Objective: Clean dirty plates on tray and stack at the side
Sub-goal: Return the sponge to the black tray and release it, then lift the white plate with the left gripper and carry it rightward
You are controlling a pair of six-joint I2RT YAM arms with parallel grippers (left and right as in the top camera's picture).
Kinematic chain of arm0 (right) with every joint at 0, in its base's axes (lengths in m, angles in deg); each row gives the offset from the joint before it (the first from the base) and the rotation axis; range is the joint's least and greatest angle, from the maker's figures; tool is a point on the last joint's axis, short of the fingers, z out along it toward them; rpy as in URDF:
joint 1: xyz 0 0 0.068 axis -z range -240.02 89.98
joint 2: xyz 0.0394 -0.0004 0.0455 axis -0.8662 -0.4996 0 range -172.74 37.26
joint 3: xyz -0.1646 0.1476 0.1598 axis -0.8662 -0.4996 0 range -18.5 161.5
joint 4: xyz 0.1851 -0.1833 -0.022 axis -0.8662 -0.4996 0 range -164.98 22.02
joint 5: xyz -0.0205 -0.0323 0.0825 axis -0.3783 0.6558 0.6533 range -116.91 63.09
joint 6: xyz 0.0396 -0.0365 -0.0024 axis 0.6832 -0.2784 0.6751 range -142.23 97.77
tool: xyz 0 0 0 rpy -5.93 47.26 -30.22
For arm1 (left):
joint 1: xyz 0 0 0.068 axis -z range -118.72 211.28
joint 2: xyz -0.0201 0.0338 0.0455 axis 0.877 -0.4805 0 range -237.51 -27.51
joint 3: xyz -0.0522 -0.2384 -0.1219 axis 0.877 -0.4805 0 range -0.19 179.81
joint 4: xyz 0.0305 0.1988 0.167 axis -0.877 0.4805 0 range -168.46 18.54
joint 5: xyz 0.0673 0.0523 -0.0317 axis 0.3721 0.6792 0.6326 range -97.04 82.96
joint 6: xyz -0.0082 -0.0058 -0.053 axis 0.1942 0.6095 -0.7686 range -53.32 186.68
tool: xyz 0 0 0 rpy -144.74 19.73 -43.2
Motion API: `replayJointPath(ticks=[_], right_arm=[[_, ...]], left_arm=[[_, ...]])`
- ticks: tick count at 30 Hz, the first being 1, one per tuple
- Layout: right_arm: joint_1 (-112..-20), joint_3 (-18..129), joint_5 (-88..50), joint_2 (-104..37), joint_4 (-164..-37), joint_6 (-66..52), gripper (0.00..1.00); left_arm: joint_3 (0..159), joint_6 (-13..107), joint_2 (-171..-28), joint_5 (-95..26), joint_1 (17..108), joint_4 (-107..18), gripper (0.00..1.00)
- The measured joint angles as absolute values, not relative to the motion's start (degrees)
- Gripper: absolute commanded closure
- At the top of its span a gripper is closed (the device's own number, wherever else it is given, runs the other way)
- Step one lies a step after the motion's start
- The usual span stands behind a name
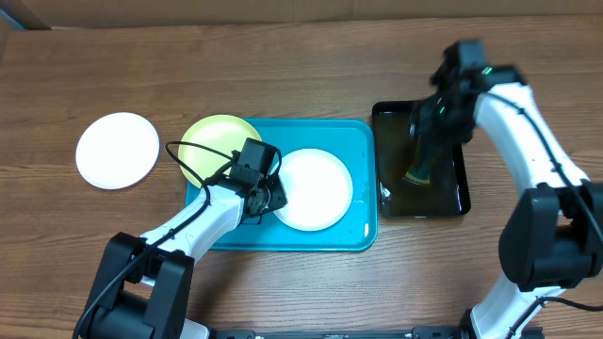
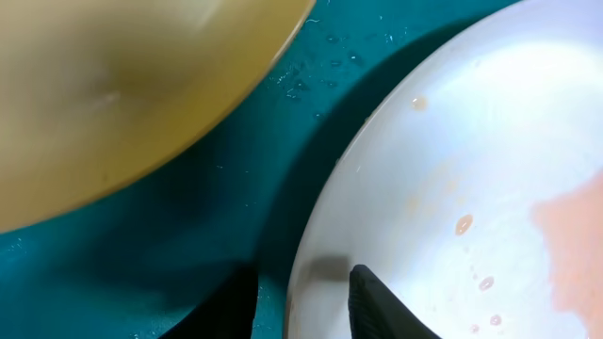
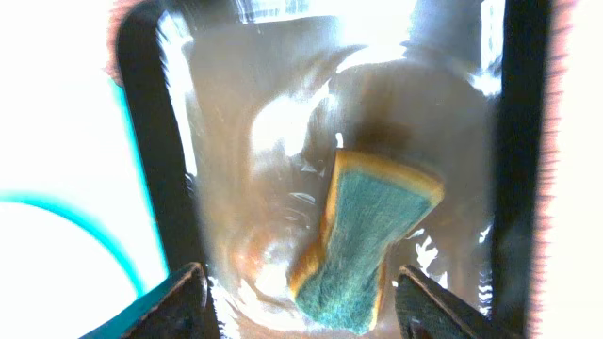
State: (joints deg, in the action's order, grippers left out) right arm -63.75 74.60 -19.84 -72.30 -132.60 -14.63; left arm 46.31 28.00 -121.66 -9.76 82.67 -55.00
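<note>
**Bimanual plate-cleaning station.** The left gripper (image 1: 268, 200) is closing on the left rim of the white plate (image 1: 316, 188); we see one finger (image 2: 382, 306) on the rim and the other outside it. This plate lies on the turquoise tray (image 1: 292, 240), just beside the yellow-green plate (image 1: 212, 141). A second white plate (image 1: 117, 150) rests on the table (image 1: 283, 66), left of the tray. The right gripper (image 3: 306, 301), jaws spread, hangs over the sponge (image 3: 367, 245), which lies in brownish liquid in the black tray (image 1: 448, 193).

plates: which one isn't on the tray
The white plate on the table at far left; the yellow-green plate and the other white plate both rest on the turquoise tray.
</note>
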Motion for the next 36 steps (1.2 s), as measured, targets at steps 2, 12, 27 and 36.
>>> replayJointPath(ticks=[2,12,27,36], right_arm=[[-61.5,79.8,-19.9,-72.3,-135.6,-14.5,0.0],[-48.6,84.9,-20.6,-72.3,-138.2,-13.3,0.0],[-47.4,84.9,-20.8,-72.3,-138.3,-13.3,0.0],[-47.4,84.9,-20.8,-72.3,-138.3,-13.2,0.0]], left_arm=[[46.7,28.3,-121.7,-9.8,82.7,-52.9,0.79],[49.1,29.6,-122.3,-10.2,82.6,-47.2,0.96],[66.1,35.8,-124.1,-9.9,82.6,-30.1,0.96],[75.3,39.1,-124.1,-9.8,82.6,-24.7,0.96]])
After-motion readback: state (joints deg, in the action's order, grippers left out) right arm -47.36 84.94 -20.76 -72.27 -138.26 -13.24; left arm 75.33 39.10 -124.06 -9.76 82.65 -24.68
